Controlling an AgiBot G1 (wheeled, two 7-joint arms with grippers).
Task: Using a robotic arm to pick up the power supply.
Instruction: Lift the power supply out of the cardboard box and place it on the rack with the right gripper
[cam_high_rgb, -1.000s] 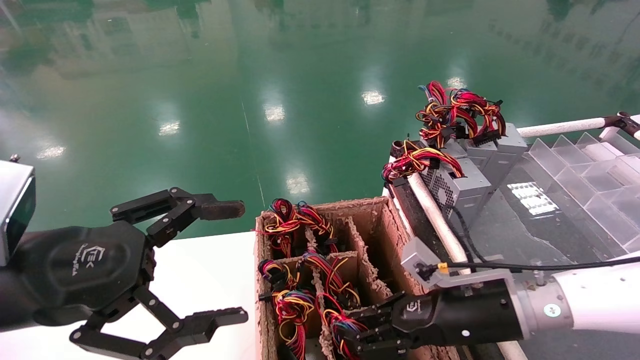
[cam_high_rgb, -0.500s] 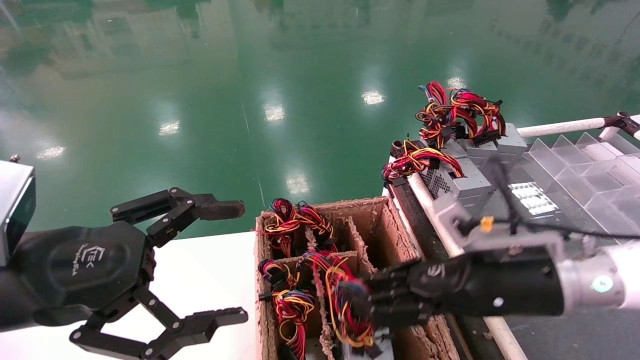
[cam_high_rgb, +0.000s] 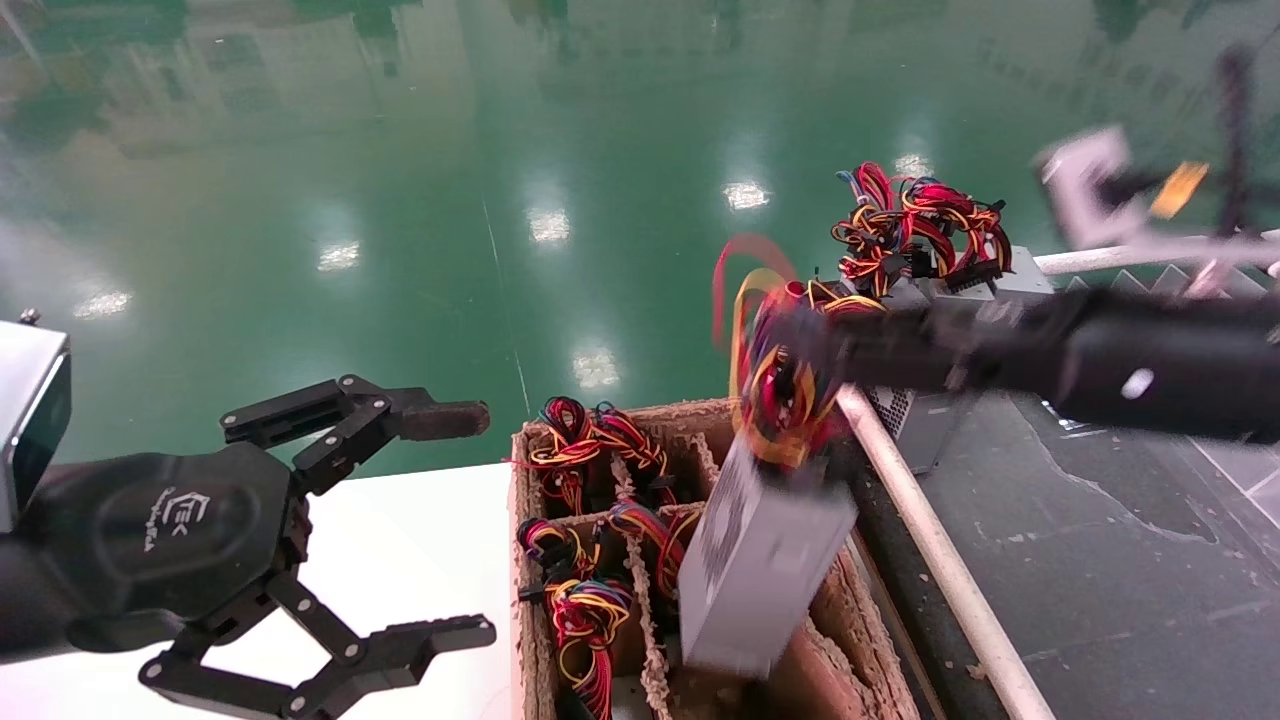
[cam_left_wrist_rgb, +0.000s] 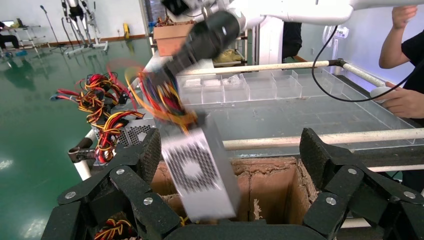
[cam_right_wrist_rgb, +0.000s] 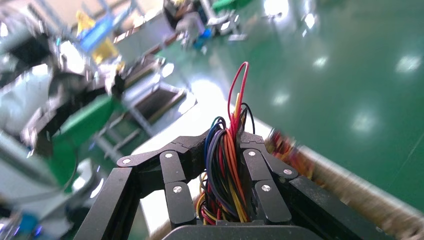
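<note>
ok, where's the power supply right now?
Head view, right of centre: the power supply hangs tilted above the cardboard box, its wire bundle clamped in the right tool, beside the white rail.

The power supply (cam_high_rgb: 757, 565), a grey metal box with a perforated vent face, hangs tilted above the cardboard box's (cam_high_rgb: 860, 640) right compartments, its lower end at the opening. Its looped red, yellow, orange and blue wire bundle (cam_high_rgb: 775, 385) is pinched in the right claw (cam_high_rgb: 815, 345), which carries it.
</note>
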